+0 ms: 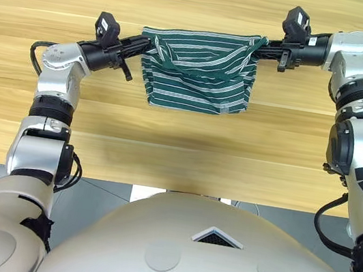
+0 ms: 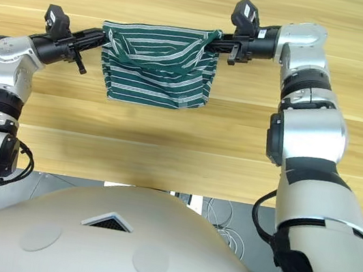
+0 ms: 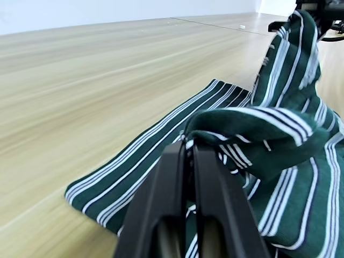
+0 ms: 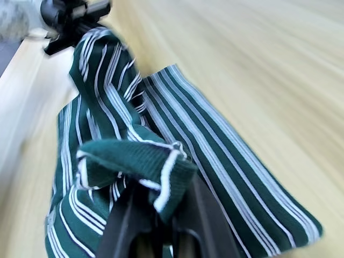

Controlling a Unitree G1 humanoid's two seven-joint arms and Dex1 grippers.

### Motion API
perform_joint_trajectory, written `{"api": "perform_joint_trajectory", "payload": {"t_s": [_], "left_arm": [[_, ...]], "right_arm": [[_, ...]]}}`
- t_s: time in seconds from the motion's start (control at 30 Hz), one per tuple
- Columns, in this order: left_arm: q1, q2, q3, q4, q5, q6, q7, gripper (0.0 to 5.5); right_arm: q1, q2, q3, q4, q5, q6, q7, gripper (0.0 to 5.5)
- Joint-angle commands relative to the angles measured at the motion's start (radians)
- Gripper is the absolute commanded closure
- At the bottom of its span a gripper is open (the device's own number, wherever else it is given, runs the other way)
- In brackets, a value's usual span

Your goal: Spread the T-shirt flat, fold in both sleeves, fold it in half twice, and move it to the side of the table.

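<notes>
Green-and-white striped fabric T-shirt (image 1: 198, 76), already folded small, is held up by its two top corners, its lower part resting on the pale wooden tabletop (image 1: 166, 147). Left fingers (image 3: 161, 204) pinch one corner and right fingers (image 4: 207, 220) the other. Its long axis runs side to side between them.

Head pair looks down; wrist cameras, close behind left end effector (image 3: 189, 148) and right end effector (image 4: 161, 196), face each other, sharing the T-shirt (image 1: 198, 76).

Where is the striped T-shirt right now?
In the head view, the T-shirt is stretched over the middle of the table between the left end effector and right end effector.
</notes>
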Motion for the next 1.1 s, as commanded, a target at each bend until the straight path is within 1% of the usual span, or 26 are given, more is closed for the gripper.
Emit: {"api": "perform_joint_trajectory", "payload": {"t_s": [0.03,0.27,0.43,0.5,0.53,0.6,0.7,0.77,0.87,0.97,1.1], "left_arm": [[-0.019,-0.015,0.058,0.048,-0.009,-0.038,-0.042,5.50],[-0.079,-0.065,0.084,0.208,0.051,-0.087,-0.019,5.50],[-0.128,-0.139,0.083,0.354,0.129,-0.122,0.109,5.50],[-0.138,-0.165,0.097,0.390,0.138,-0.119,0.147,5.50],[-0.142,-0.176,0.111,0.402,0.132,-0.113,0.160,5.23],[-0.153,-0.189,0.139,0.420,0.122,-0.100,0.176,4.96],[-0.164,-0.195,0.180,0.436,0.111,-0.081,0.197,4.38],[-0.169,-0.190,0.206,0.444,0.107,-0.069,0.221,4.20],[-0.170,-0.186,0.240,0.439,0.096,-0.053,0.231,4.18],[-0.158,-0.182,0.265,0.416,0.090,-0.058,0.211,4.18],[-0.145,-0.179,0.277,0.420,0.098,-0.062,0.246,4.18]], "right_arm": [[-0.054,0.011,-0.034,0.014,-0.042,0.025,-0.080,5.50],[-0.043,0.036,-0.062,0.027,-0.112,0.050,-0.234,5.50],[-0.017,0.068,-0.052,0.036,-0.187,0.073,-0.350,5.50],[-0.008,0.077,-0.056,0.038,-0.201,0.084,-0.364,5.01],[-0.005,0.080,-0.062,0.038,-0.204,0.088,-0.360,4.87],[0.002,0.082,-0.072,0.037,-0.208,0.090,-0.360,4.57],[0.014,0.078,-0.081,0.038,-0.213,0.096,-0.397,3.93],[0.020,0.076,-0.086,0.039,-0.218,0.098,-0.434,3.67],[0.030,0.073,-0.093,0.040,-0.227,0.098,-0.478,3.10],[0.040,0.074,-0.127,0.039,-0.214,0.100,-0.501,2.55],[0.048,0.099,-0.200,0.037,-0.172,0.140,-0.566,2.55]]}}
